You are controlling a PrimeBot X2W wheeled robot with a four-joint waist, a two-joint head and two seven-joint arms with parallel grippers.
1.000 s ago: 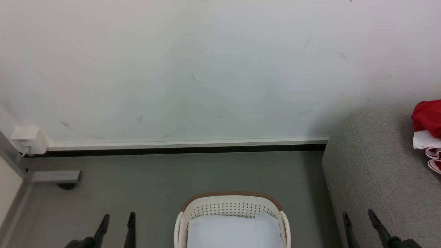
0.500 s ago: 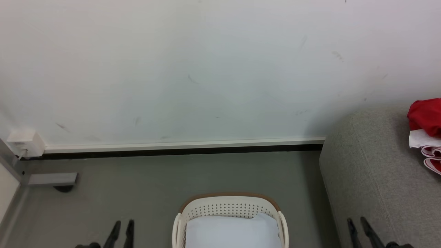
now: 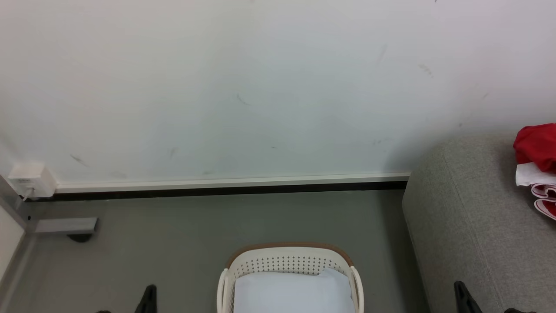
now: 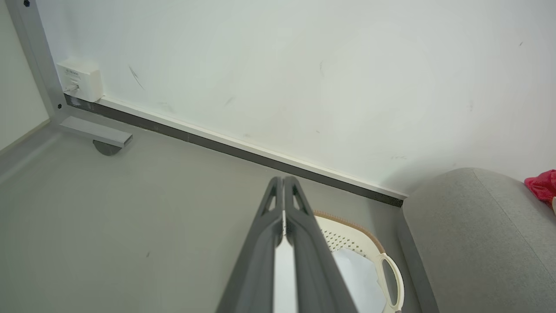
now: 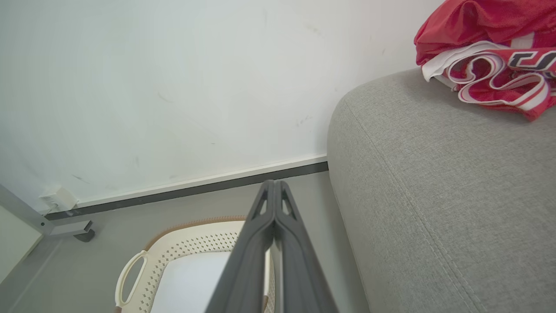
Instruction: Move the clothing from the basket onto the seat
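The left gripper point(image 4: 283, 180) and right gripper point(image 5: 274, 182) are noted with fingers pressed together, nothing held. Between them, the cream perforated basket point(image 3: 289, 248), brown-rimmed, is seen on the floor, a pale piece point(image 3: 293, 291) inside. Farther right, red white-trimmed clothing point(image 5: 486, 65) is heaped on the grey sofa point(image 3: 469, 226); its dark lettering cannot be read.

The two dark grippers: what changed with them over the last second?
Both the left gripper and right gripper closed shut on nothing and dropped lower in the head view. The oval cream-white perforated plastic basket, the red white-trimmed clothing and the big grey fabric sofa stayed put.
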